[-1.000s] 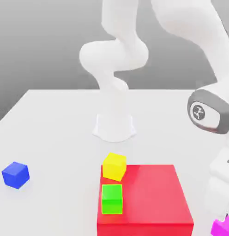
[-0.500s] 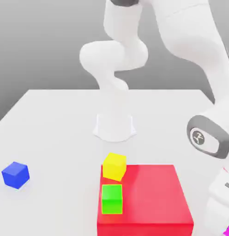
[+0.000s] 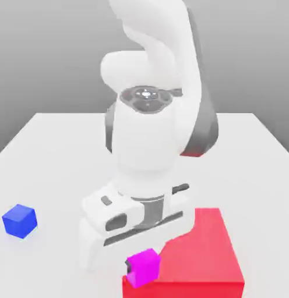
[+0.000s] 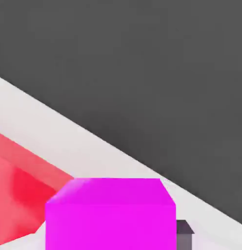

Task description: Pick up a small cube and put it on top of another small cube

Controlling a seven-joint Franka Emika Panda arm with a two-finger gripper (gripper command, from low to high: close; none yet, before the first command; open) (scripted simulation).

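Gripper [image 3: 137, 269] is pinching the small magenta cube [image 3: 143, 266] over the big red block's [image 3: 205, 256] front-left corner; I'd lower slow & centered, w/o tilting, onto the target cube.

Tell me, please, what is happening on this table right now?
The robot arm is carrying the small magenta cube in its pincer, holding it at the near corner of the big red block. A blue cube sits apart on the white table, toward the exterior view's left.
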